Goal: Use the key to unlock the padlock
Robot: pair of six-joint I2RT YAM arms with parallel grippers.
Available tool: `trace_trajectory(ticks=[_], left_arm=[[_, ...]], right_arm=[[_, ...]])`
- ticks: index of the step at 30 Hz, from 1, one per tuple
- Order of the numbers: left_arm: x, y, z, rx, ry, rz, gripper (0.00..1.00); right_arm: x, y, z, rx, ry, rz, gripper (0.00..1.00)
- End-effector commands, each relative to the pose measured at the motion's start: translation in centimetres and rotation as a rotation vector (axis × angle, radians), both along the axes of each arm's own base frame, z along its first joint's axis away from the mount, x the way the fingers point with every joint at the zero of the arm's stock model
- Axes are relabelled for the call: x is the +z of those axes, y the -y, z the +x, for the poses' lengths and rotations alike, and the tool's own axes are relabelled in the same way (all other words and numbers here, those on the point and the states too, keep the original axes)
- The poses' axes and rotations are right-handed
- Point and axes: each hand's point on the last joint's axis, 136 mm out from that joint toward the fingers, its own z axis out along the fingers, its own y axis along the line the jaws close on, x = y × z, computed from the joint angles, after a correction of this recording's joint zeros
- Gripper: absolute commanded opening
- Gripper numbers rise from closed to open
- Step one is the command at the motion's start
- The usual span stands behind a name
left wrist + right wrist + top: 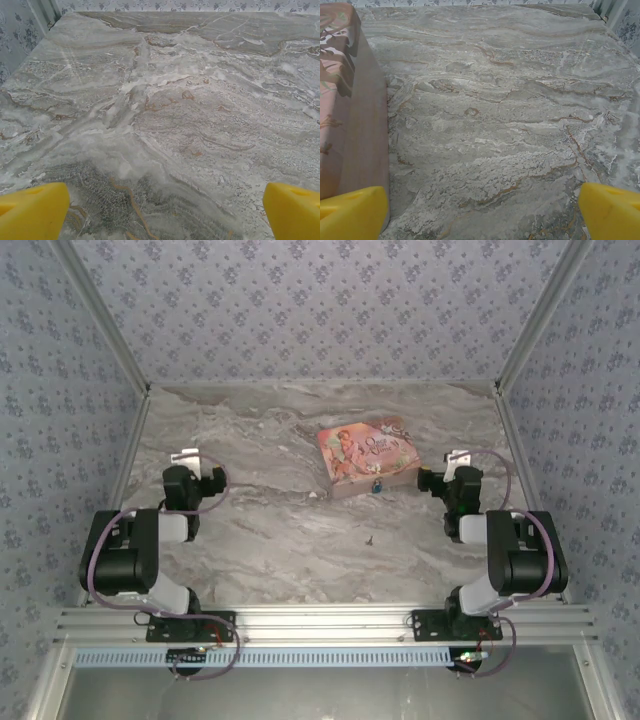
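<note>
Pink box (367,458): sitting right of centre on the table (250,530).
Padlock (378,485): hanging on the box's near side.
Key (370,538): lying alone, nearer the arms, with nothing blocking it.
Left pincer (161,212): gaping wide and holding nothing.
Right pincer (481,212): gaping wide and holding nothing.
Views: the top view is showing padlock and key as specks; the right wrist view is showing the box's wall close up.

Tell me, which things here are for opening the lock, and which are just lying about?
For the job:
- padlock, blue, at the near side of the pink box
- key, tiny, lying by itself nearer the arms
- left pincer and right pincer, both open, holding nothing

Nothing is just lying about; the padlock hangs on:
- pink box, with pictures on its lid
</note>
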Motion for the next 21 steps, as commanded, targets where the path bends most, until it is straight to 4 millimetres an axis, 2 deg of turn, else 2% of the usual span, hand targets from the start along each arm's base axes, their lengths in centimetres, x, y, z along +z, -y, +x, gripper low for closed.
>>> trace_trajectory(ticks=[1, 21], left_arm=[[0.42, -0.09, 0.40, 0.004, 0.011, -0.008, 0.99], [0.37, -0.05, 0.36, 0.000, 0.009, -0.011, 0.99]], right_arm=[[0.45, -0.32, 0.54, 0.023, 0.010, -0.007, 1.00], [0.44, -0.13, 0.52, 0.029, 0.011, 0.020, 1.00]])
